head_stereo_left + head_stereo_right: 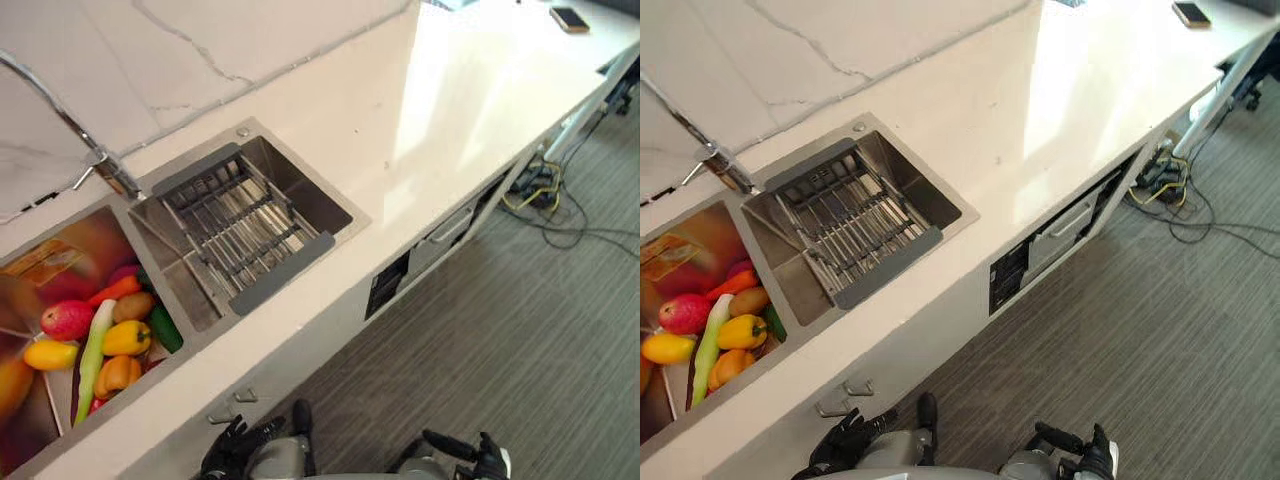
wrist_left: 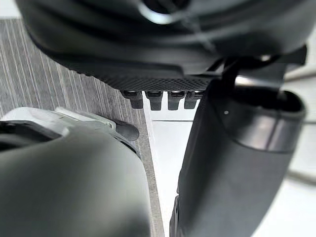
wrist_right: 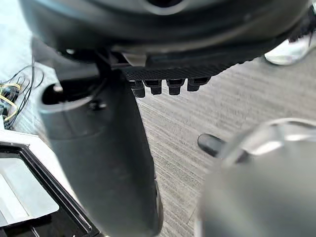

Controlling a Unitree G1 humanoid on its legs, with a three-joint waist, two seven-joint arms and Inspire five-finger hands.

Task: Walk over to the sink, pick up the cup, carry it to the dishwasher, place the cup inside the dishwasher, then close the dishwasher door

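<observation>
left hand [image 1: 235,450] relaxed | right hand [image 1: 487,458] relaxed | sink [image 1: 305,190] holds rack [image 1: 235,232] | fruit [image 1: 112,340] in neighbouring basin

Glossy cream-white worktop [image 1: 440,110], backed by a white marble wall [image 1: 200,50] veined in thin grey. Brushed silver steel for the sink [image 1: 312,192], with a grey rack [image 1: 240,235] of pale bars and darker slate end pieces. Towards the worktop's left end, a heap of produce [image 1: 125,338] in red, yellow, orange, deep green and pale green-white. Grey floor [image 1: 520,340] in fine stripes, crossed by yellow and black cables [image 1: 540,190]. Tan phone [image 1: 569,18] at the far corner. Black left hand [image 1: 232,450] and right hand [image 1: 488,458].
</observation>
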